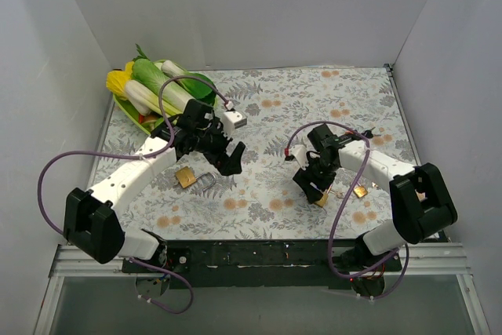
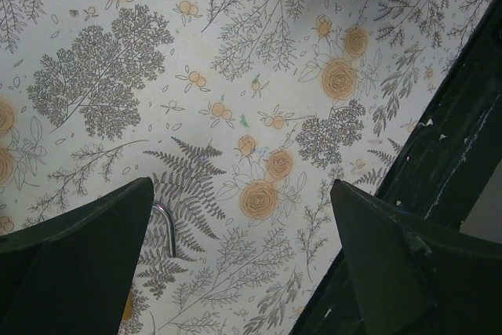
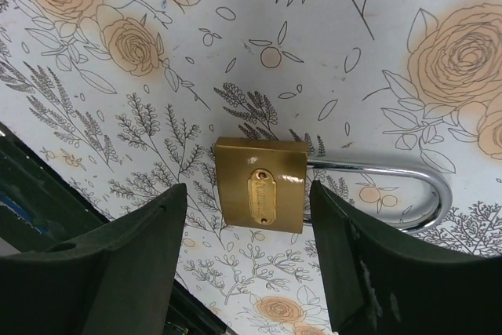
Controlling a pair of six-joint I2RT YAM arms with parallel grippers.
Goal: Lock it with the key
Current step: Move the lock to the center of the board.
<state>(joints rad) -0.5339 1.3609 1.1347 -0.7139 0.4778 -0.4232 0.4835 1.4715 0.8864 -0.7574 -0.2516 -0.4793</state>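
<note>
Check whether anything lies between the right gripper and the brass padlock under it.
Nothing visible does. In the right wrist view the right gripper hangs open directly over the brass padlock, with its jaws on either side of the lock's body. Around the lock only the flowered table cover shows.

Desk (image 1: 267,221): carries everything; the arm bases stand at its near edge.
Tray (image 1: 133,115): in the far left corner of the desk, with vegetables (image 1: 157,84) lying in it.
Left padlock (image 1: 187,176): on the desk left of centre, nearer than the tray; its shackle (image 2: 167,225) lies to its right.
Left arm's fingers (image 2: 78,256): spread apart over the desk, just right of and behind the left padlock, with the shackle's end beside one of them.
Right padlock (image 3: 261,194): flat on the desk right of centre, well apart from the left padlock.
Right arm's fingers (image 3: 118,272): spread above the right padlock, one on each side of its body.
Small metal piece (image 1: 360,191): on the desk, just right of the right arm's fingers.
</note>
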